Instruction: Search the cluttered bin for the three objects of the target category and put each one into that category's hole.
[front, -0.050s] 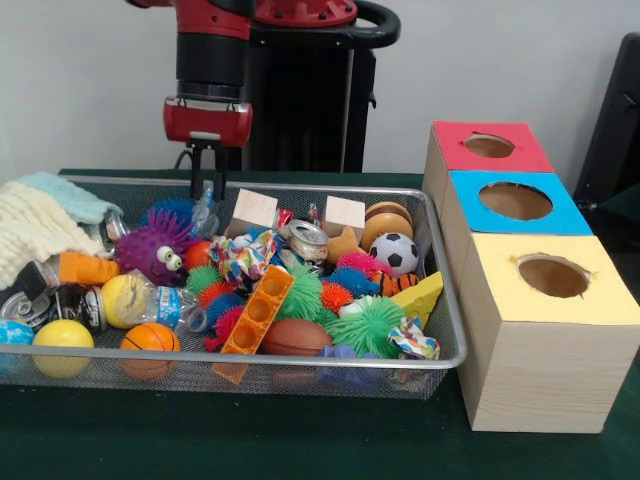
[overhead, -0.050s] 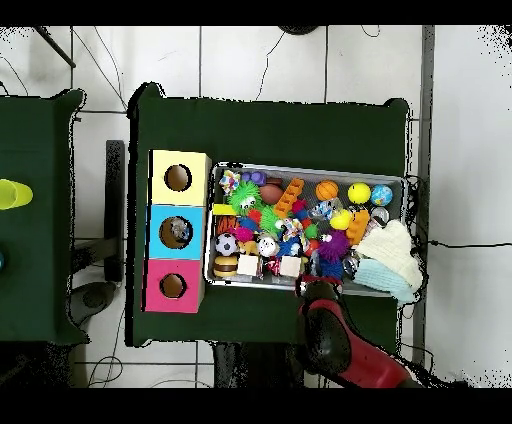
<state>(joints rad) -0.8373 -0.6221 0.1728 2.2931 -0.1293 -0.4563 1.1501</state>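
Early days, by the look of it: wire bin (front, -0.050s: 440, 300) crammed full, though something sits inside the blue box (overhead, -0.050s: 177, 232) hole overhead. End effector (front, -0.050s: 207, 187) hovering at the bin's 11 o'clock rim, grip state impossible to tell. Purple spiky toy (front, -0.050s: 155, 248), crushed can (front, -0.050s: 305, 240), soccer ball (front, -0.050s: 398, 253) crowding everything; target category unclear.

In the front view, the wire bin (front, -0.050s: 445, 335) full of toys sits left of 3 boxes (front, -0.050s: 545, 330) lined front to back, just beside them.
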